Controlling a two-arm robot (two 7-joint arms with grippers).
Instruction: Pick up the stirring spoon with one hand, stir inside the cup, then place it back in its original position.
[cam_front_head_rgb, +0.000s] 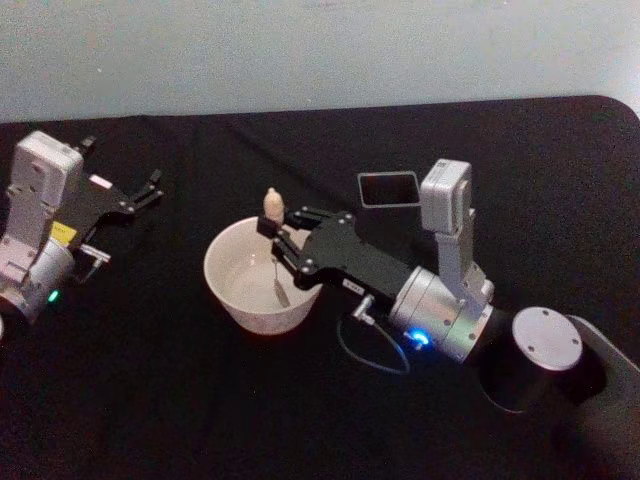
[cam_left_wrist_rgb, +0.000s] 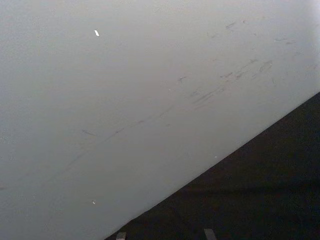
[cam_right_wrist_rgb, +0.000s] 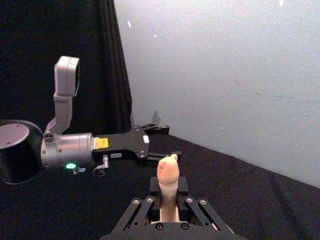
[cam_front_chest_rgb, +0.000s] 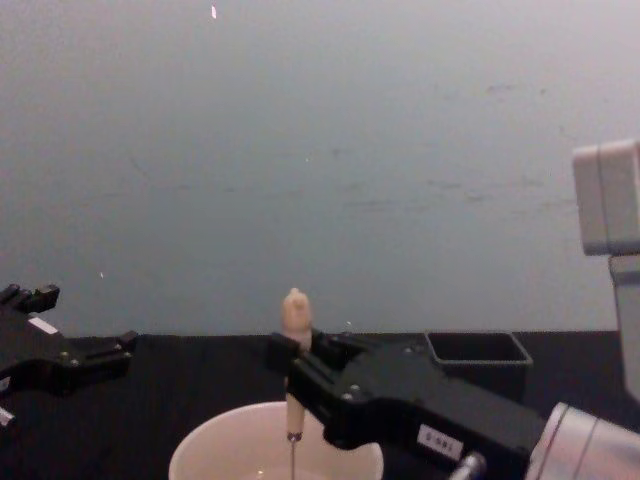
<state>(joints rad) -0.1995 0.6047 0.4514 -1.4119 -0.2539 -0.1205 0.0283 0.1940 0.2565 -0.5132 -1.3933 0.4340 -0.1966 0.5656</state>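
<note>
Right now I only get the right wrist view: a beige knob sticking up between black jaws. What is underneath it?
Observer: That knob tops the stirring spoon. The right gripper is shut on its handle, directly above the cup.
Operator: Does the spoon reach into the cup?
Observer: Yes. In the chest view it hangs upright, and its thin shaft drops below the cup's rim.
Operator: I can see the left gripper open across from me. Where does the spoon belong?
Observer: In the dark grey holder. It stands on the table behind the right arm, apart from the cup.
</note>
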